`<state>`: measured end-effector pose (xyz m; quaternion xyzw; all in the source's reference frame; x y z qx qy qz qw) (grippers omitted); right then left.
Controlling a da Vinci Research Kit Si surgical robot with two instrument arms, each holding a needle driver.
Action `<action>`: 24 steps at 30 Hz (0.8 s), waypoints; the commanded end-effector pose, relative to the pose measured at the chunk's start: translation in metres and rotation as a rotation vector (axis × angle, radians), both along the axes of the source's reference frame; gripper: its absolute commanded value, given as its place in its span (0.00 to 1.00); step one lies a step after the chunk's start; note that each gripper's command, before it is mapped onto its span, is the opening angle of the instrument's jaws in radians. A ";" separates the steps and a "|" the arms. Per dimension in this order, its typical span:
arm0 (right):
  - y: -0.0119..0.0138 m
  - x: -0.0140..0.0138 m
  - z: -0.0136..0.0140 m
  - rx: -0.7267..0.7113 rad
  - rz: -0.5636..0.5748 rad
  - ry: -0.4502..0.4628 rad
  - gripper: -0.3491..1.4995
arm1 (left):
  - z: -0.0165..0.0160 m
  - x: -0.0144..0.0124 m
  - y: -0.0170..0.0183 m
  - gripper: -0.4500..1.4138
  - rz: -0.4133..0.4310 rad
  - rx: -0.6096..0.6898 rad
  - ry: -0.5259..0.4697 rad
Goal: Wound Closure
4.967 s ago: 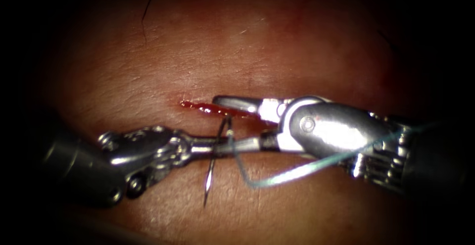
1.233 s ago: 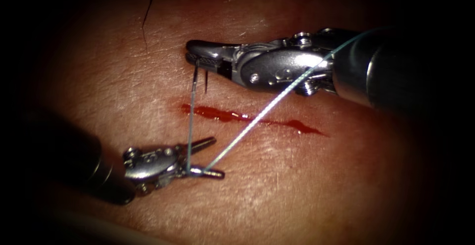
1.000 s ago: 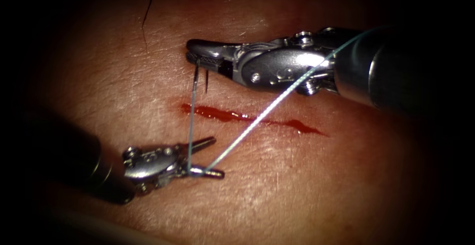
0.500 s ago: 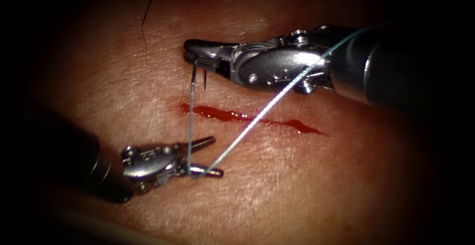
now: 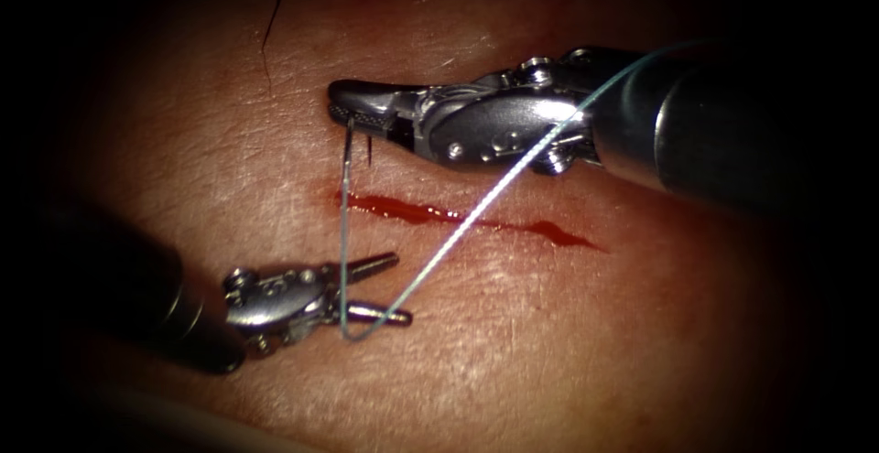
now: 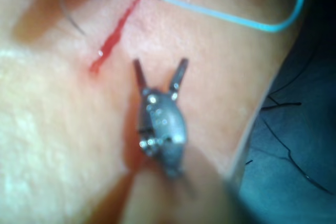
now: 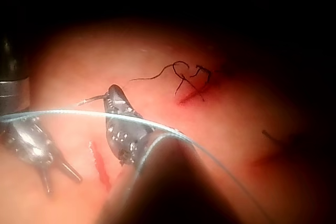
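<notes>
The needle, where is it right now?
In the endoscope view the needle hangs from the right tool, gripped near one end, above the cut's left end and out of the tissue.

dark hair on skin; blue drape with dark strands beside.

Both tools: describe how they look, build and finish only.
The left tool is small, of shiny silver metal, with two slim tapered jaws on a riveted wrist and a dark shaft. The right tool is bigger, polished steel, with serrated jaw faces, round pins and a thick dark grey shaft.
</notes>
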<state>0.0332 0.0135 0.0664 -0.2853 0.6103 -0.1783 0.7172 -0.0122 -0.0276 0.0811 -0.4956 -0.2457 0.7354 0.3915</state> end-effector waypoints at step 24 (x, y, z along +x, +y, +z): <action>-0.0007 0.0005 0.0017 -0.075 -0.014 -0.027 0.00 | 0.0000 0.0006 -0.0007 0.55 0.006 0.009 -0.003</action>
